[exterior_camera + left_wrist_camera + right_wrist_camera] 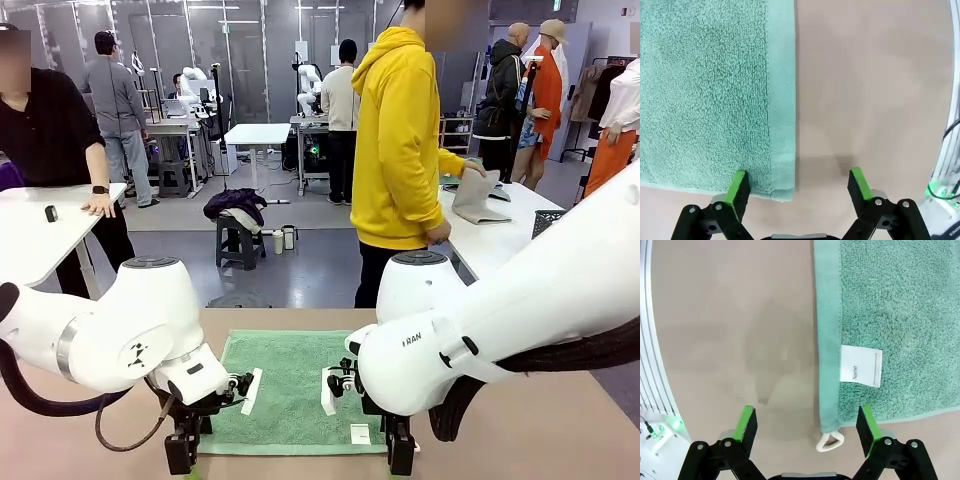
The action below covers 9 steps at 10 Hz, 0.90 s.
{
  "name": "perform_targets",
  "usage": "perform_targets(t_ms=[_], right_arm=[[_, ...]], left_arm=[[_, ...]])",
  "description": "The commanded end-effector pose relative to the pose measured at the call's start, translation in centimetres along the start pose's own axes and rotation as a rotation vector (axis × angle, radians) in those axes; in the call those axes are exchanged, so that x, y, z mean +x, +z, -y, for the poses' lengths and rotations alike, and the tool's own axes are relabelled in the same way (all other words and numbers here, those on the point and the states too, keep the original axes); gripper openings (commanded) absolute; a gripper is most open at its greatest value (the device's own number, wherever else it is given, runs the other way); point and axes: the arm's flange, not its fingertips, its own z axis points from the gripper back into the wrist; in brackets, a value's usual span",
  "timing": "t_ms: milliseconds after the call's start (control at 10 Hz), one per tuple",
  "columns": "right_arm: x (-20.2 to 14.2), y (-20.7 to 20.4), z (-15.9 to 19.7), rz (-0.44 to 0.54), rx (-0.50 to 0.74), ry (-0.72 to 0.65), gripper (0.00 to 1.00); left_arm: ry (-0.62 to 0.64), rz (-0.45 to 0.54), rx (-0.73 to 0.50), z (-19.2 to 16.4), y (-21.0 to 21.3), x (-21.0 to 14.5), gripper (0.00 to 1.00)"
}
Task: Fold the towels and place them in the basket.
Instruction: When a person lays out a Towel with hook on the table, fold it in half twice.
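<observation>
Currently left tool [797, 182] and right tool [806, 419] each straddle a green towel [705, 90] corner

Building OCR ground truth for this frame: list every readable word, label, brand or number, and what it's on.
"Name": printed on the white label sewn at the hem of the green towel, with a blank ruled line beside it.
"RAN": grey lettering on the white casing of the right arm; its first letter is unclear.
Anything farther back in the front view is too small to read.
</observation>
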Motion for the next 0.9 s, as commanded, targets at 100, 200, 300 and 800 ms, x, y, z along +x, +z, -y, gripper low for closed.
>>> perform_targets(t_ms=[100,200,300,800], right_arm=[[0.4,-0.2,1.7,0.01,0.025,0.018,1.0],[0.3,-0.3,2.1,0.013,0.038,0.014,1.0],[0.3,-0.3,2.2,0.019,0.047,0.013,1.0],[0.2,-0.6,2.2,0.004,0.042,0.003,0.0]], left_arm=[[-0.023,0.004,-0.026,-0.6,-0.4,0.1,1.0],[-0.018,0.003,-0.026,-0.7,-0.4,0.1,1.0],[-0.015,0.004,-0.027,-0.7,-0.4,0.0,0.96],[0.0,0.007,-0.013,-0.5,-0.3,-0.4,0.0]])
